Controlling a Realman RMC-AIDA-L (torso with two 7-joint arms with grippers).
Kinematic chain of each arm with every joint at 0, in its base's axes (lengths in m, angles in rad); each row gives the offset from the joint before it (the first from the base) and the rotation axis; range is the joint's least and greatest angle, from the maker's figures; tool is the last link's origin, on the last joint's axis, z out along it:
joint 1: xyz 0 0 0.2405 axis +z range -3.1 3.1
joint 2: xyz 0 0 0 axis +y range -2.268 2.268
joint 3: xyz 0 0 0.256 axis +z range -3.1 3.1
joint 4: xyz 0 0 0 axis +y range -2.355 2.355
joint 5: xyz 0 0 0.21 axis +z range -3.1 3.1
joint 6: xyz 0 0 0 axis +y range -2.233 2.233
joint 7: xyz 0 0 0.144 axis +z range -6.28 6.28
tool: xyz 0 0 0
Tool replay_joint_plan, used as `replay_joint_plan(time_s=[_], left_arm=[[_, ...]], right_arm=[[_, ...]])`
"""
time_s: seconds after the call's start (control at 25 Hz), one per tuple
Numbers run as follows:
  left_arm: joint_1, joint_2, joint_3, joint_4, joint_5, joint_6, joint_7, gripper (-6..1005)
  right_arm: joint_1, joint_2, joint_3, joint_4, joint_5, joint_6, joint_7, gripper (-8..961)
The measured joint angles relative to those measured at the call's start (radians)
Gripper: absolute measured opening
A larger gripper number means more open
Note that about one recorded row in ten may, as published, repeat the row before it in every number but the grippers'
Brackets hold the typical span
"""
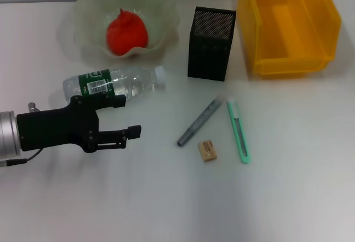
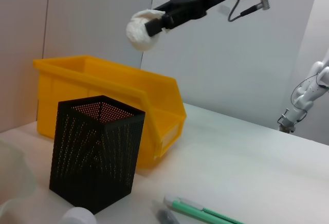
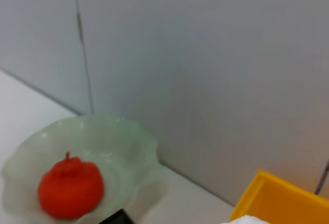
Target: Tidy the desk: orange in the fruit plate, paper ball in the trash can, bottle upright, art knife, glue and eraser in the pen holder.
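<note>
Right gripper clamped on the crumpled off-white paper ball, directly above the bright yellow plastic trash can beneath it. Disposal step, I'd judge: next, simply let go. Left gripper hangs with fingers apart beside the lying clear plastic bottle.

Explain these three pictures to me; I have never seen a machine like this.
This is a two-armed robot tidying a desk. One picture looks down from its head; the other two come from cameras on its wrists. The left end effector hovers open by the lying bottle. The right end effector, seen from the left wrist, holds the paper ball above the yellow trash can. The orange sits in the fruit plate. A grey stick, a green knife and the eraser lie near the black pen holder.
</note>
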Motion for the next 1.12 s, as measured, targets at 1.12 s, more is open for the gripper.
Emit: replay_joint_plan(time_s=[1.12], left_arm=[[-0.003,-0.004,0.009,0.000,0.011,-0.022,0.005,842]], right_arm=[[0.042,0.009,-0.014,0.380,0.019,0.397,-0.137,541]])
